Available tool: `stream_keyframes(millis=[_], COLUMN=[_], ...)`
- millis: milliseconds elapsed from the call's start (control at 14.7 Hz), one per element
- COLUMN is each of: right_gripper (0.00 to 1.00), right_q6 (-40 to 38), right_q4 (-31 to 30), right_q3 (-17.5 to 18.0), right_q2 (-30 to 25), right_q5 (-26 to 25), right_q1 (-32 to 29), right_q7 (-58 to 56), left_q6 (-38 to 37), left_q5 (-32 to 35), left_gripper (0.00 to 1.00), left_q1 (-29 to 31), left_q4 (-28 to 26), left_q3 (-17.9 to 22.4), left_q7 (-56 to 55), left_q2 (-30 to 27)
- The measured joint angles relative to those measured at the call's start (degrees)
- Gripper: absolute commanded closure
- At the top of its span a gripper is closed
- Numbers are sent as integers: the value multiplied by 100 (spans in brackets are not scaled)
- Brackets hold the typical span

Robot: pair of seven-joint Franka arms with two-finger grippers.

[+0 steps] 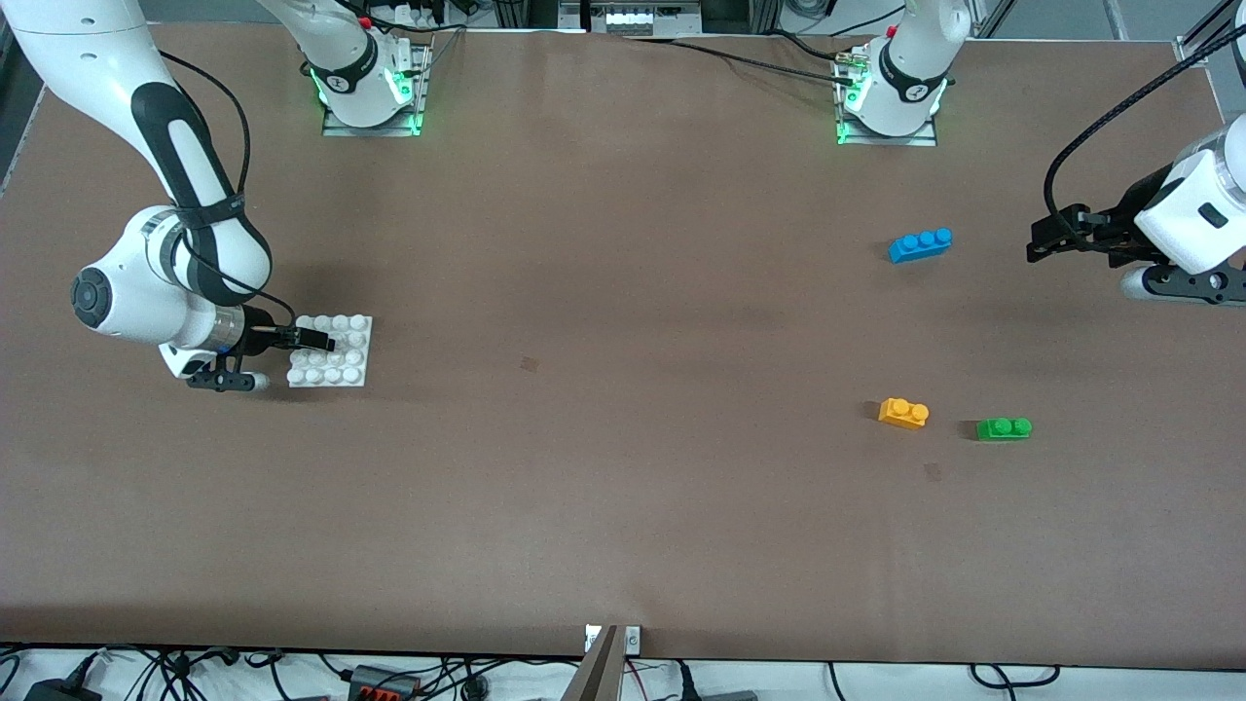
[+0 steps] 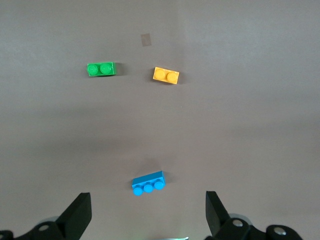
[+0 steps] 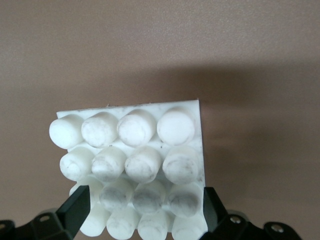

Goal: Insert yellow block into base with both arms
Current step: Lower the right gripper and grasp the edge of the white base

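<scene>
Your right gripper [image 3: 142,210], fingers spread, straddles the base [image 1: 331,350]; your left gripper [image 2: 147,217] hovers spread above the tabletop [image 1: 623,487], the yellow block [image 1: 903,413] ungrasped.

the yellow block [image 1: 902,413] is flanked by the green brick [image 1: 1004,428], near it toward the left arm's end of the counter [image 1: 604,409], with a gap of bare counter between them. the blue brick [image 1: 920,244] lies well apart, farther from the front camera. open counter stretches between these bricks and the base [image 1: 331,350]. the base is straddled by the right gripper [image 1: 316,340]; the left gripper [image 1: 1046,239] hangs spread near the blue brick.
</scene>
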Motion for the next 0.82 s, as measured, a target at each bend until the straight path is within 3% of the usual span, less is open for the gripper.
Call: stream_keyframes(millis=[273, 546, 819], right_gripper=[0, 21, 23], right_q6=[329, 447, 442], right_q4=[0, 2, 20], right_q3=[1, 6, 9], right_q2=[60, 204, 181], right_q5=[0, 3, 10], right_q1=[1, 9, 11], right_q7=[-24, -75, -96], left_q6=[0, 0, 0], left_q5=[0, 0, 0], left_gripper=[0, 0, 0], left_q1=[0, 0, 1], left_q4=[0, 0, 0], left_q3=[0, 0, 1], left_q7=[0, 0, 0], left_q2=[0, 0, 0])
